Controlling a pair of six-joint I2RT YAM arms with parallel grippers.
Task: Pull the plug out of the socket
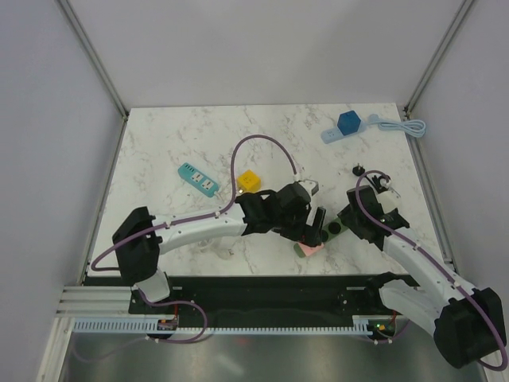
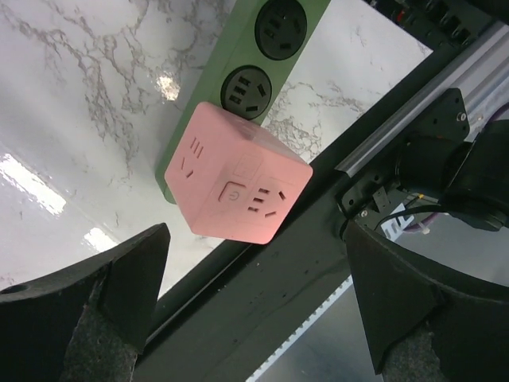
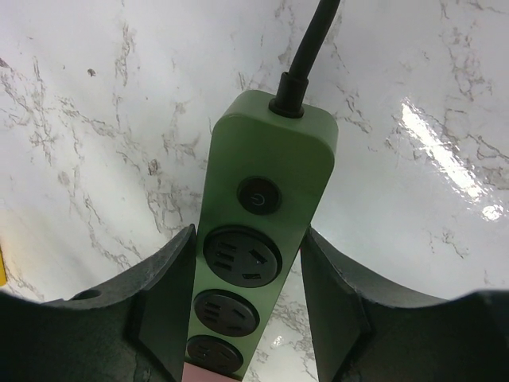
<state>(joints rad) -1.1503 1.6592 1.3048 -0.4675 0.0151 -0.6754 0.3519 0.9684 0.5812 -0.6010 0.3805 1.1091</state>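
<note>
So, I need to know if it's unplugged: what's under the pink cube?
The end of the green power strip lies under the pink cube; two free sockets show beside it. The socket beneath and the cube's prongs are covered.

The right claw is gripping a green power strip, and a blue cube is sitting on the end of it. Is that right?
Not quite: the cube sitting on the end of the green power strip is pink, not blue, as the left wrist view shows. The right claw does grip the strip.
</note>
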